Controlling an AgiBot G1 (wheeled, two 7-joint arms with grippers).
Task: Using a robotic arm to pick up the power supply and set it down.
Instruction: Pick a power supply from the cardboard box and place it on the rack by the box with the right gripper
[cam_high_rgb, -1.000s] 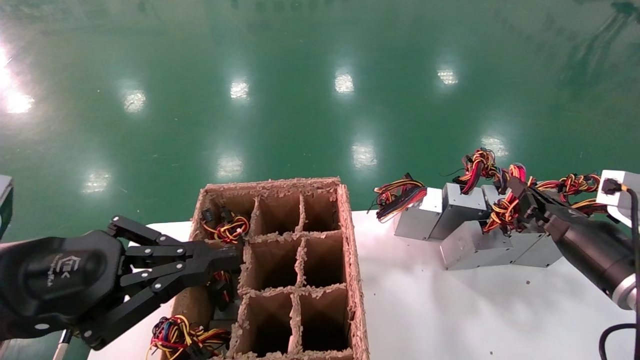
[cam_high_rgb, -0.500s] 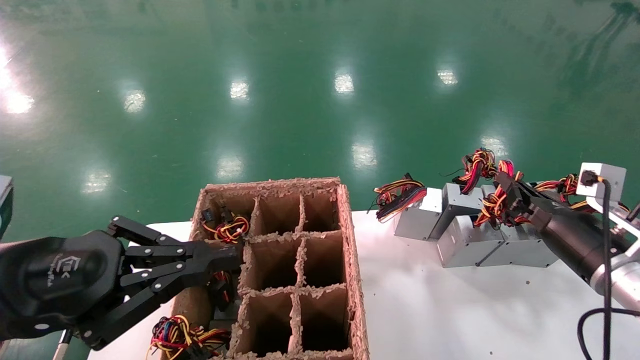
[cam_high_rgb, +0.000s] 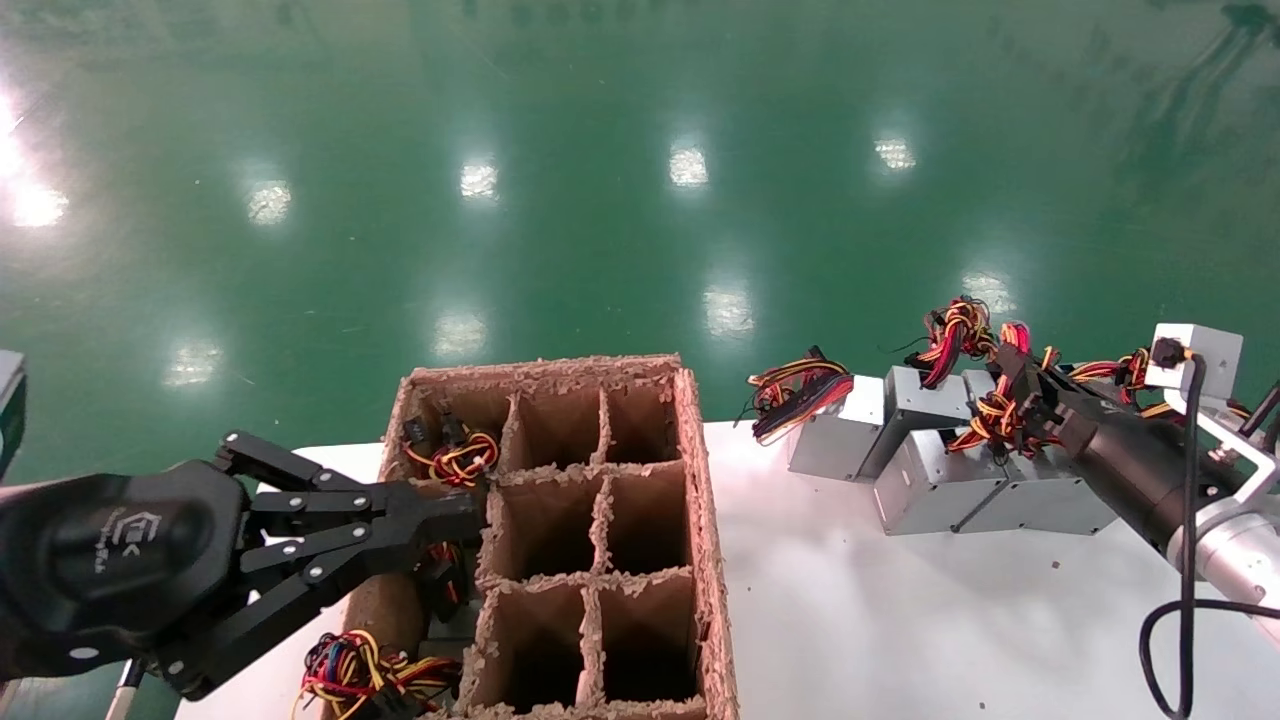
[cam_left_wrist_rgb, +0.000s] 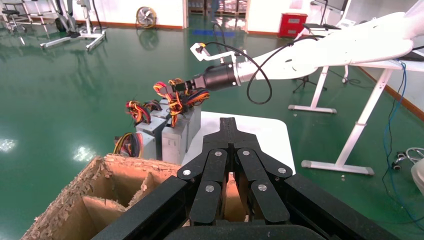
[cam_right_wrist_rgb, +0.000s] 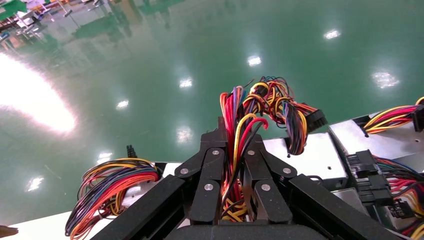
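Over at the right edge of the head view, the robotic arm's right gripper sits among the grey boxes, its fingers pinched together on a wire bundle of red, yellow and orange leads that runs up between them. That bundle belongs to the power supply, which rests on the white table at centre right, touching its neighbouring power supplies. At lower left the left gripper hangs closed, holding nothing, against the divided cardboard box. A white logo shows on its black body, but I cannot make out the letters.
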